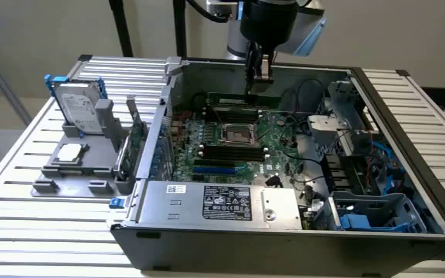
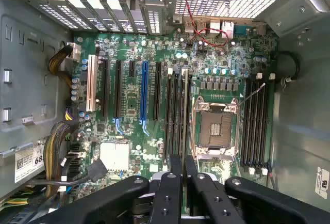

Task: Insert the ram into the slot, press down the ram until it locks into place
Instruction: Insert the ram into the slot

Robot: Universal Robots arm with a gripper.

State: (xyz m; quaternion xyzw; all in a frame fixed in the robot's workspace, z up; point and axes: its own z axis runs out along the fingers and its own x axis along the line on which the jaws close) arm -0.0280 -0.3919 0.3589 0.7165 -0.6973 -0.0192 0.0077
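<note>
Table (image 1: 21, 231) of pale slats, nearest the exterior camera. Open computer case (image 1: 284, 255) stands on it, its inside exposed from above.

Just inside the near wall: silver power supply (image 1: 215, 202) with a black label. Toward the exterior view's right of it, blue-and-grey drive cage (image 1: 369, 217), cables around it.

Outside the case, on the exterior view's left: grey stand (image 1: 68, 168). A hard drive (image 1: 79, 107) stands upright at its far end in a blue bracket. A wider green card (image 1: 135, 145) stands on edge just beside the case wall.

Beyond the power supply, green motherboard (image 1: 273, 124) lies flat on the case floor. On it, going back:
- near bank of black slots (image 1: 222, 153)
- square CPU socket (image 1: 234, 134) with a metal frame
- far bank of slots (image 1: 234, 110), close to the rear wall

Ram (image 1: 230, 98): long thin green stick, on edge, parallel with the near bank of slots and directly over it. Cannot tell whether its lower edge has entered a slot.

Gripper (image 1: 258, 87) hangs from above, clamped on the ram's upper edge.

Wrist view: the two black fingers (image 2: 176, 182) sit close together with only a sliver between them, a thin strip held in it. Past them lies the board, with the socket between two banks of slots.
</note>
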